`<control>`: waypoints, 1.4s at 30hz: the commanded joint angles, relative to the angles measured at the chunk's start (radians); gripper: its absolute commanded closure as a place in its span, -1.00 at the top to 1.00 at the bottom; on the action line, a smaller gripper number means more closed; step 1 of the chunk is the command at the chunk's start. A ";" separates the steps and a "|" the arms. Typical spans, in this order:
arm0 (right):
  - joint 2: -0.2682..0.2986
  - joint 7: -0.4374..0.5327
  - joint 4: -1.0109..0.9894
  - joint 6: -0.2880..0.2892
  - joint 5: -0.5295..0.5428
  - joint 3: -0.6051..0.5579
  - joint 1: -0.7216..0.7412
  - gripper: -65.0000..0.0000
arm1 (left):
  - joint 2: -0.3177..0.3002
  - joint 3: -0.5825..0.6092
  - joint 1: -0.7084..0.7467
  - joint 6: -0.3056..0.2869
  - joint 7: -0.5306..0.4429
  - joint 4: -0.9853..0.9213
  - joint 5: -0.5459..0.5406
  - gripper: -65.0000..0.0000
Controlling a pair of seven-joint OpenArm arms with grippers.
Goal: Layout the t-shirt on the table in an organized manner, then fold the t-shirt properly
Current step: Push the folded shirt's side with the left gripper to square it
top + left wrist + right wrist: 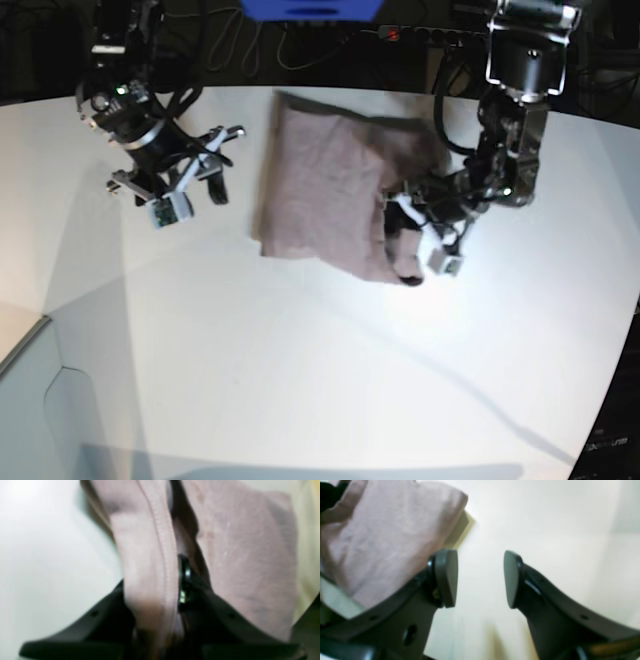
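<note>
L claw (pixel 175 585) clamped on t-shirt (pixel 330 190) hem | R claw (pixel 480 578) spread wide, nothing in it, off shirt, above table (pixel 300 360)

The right gripper (pixel 480 578) has two matte black curved fingers ending in flat rounded pads (pixel 447 577), with small screw holes along each. The left gripper (pixel 160 600), beside the t-shirt (pixel 330 195), is equally black and glossy near its tip. Both arms carry black cables, silvery housings and white wrist blocks.
</note>
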 commanded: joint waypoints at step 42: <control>-0.105 0.023 0.017 0.017 0.017 0.501 -0.018 -0.09 | 0.189 0.993 -0.481 0.017 -0.201 -0.207 0.374 -0.63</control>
